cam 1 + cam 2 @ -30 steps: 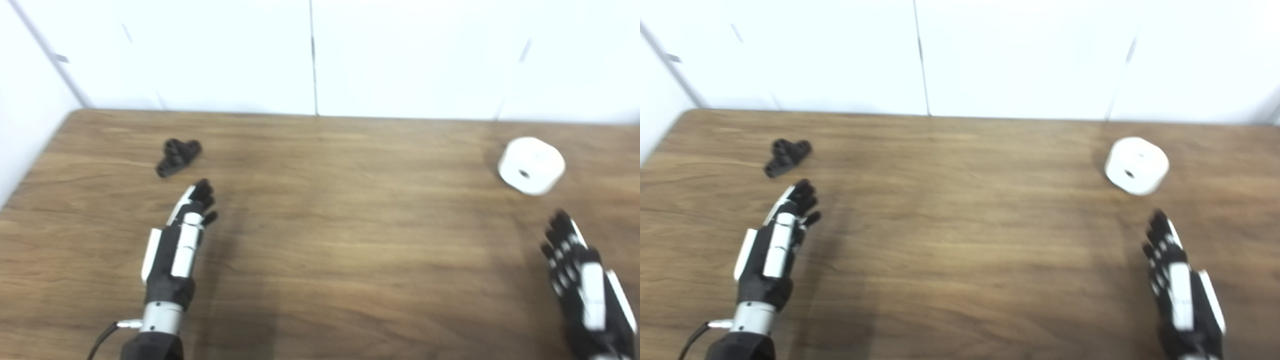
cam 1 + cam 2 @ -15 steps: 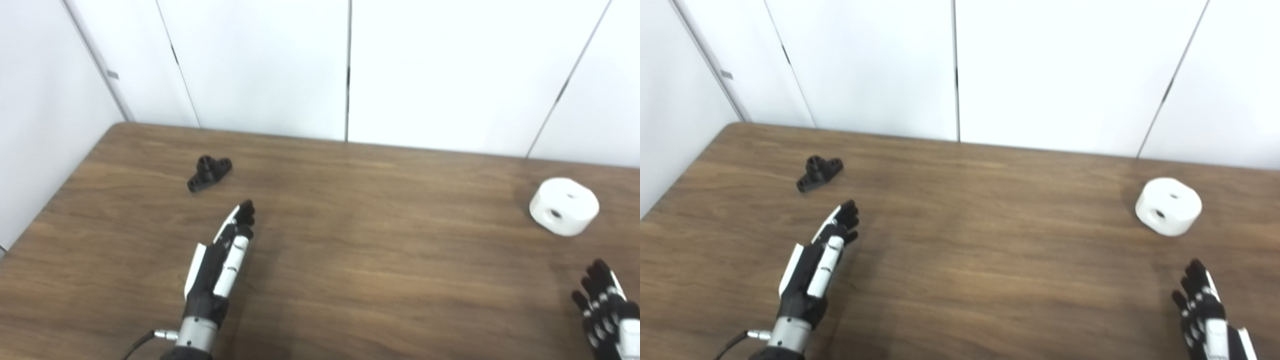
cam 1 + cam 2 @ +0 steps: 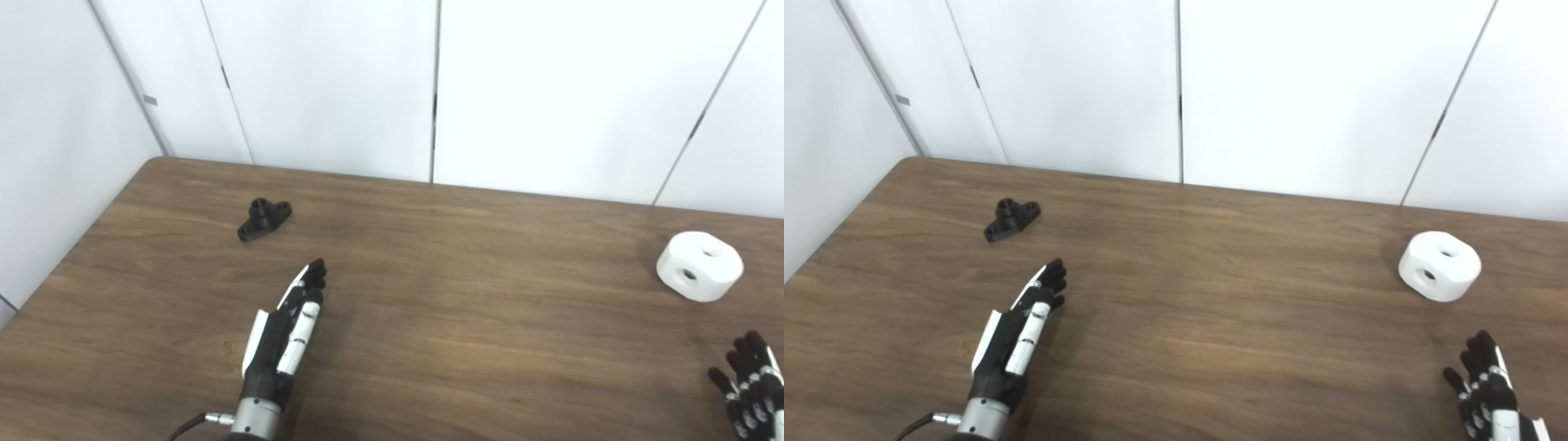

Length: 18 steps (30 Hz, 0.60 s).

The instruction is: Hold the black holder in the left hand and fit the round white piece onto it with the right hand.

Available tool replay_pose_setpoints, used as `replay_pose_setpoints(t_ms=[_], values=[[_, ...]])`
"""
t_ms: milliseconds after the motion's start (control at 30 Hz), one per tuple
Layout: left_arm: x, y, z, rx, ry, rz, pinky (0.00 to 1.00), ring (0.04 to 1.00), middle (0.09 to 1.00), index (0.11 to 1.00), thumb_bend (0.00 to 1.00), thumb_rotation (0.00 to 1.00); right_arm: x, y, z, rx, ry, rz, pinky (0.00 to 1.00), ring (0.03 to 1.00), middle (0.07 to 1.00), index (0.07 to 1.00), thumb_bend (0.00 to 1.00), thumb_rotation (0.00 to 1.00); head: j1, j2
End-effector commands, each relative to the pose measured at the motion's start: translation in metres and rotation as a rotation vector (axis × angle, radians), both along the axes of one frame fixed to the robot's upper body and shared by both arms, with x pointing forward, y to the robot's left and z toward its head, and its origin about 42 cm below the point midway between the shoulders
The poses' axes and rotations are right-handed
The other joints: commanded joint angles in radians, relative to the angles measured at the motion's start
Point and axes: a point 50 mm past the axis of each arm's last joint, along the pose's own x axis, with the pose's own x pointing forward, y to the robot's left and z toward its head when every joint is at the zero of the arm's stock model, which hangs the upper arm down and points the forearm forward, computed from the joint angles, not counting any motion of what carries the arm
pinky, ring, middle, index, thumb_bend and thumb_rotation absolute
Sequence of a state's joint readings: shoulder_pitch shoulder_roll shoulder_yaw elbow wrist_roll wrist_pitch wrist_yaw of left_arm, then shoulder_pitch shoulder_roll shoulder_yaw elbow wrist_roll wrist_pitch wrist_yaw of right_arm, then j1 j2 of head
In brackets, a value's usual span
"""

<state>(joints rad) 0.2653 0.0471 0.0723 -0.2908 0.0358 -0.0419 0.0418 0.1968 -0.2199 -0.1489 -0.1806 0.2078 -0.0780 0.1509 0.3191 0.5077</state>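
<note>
Right eye view shows more of the right hand (image 3: 1488,392), fingers spread and empty at 5 o'clock; the left eye view crops it. Left hand (image 3: 283,334), released, fingers extended, lies low over the wooden desk (image 3: 465,318). Small black flanged holder (image 3: 264,218) rests at 10 o'clock; round white piece (image 3: 699,266), two holes visible, at 3 o'clock.

brown wooden table (image 3: 465,318), white wall panels (image 3: 331,86)
</note>
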Motion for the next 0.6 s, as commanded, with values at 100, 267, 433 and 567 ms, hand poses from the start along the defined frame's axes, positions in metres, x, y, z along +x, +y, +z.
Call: replay_pose_setpoints(t_ms=[100,267,433,567], values=[[-0.04,-0.009,-0.013,-0.006,0.071,0.037,0.93,0.941,0.943,0.94,0.48,0.86,0.001,-0.004,0.004,-0.019,-0.011,-0.005,1.0,1.0,1.0,1.0,0.57,1.0,0.004,-0.002],[-0.04,-0.01,-0.011,0.024,0.076,0.038,0.93,0.948,0.944,0.944,0.48,0.82,0.001,-0.005,0.003,-0.016,-0.007,0.005,1.0,1.0,1.0,1.0,0.59,1.0,0.003,-0.004],[-0.041,-0.011,0.0,0.063,0.065,0.043,0.91,0.948,0.939,0.942,0.44,0.62,0.0,-0.005,0.002,-0.021,-0.009,0.007,1.0,1.0,1.0,1.0,0.58,1.0,0.006,-0.003],[-0.041,-0.009,0.015,0.143,0.058,0.056,0.88,0.92,0.921,0.936,0.45,0.44,-0.001,-0.005,0.001,-0.024,-0.01,0.014,1.0,1.0,1.0,1.0,0.57,1.0,-0.001,-0.003]])
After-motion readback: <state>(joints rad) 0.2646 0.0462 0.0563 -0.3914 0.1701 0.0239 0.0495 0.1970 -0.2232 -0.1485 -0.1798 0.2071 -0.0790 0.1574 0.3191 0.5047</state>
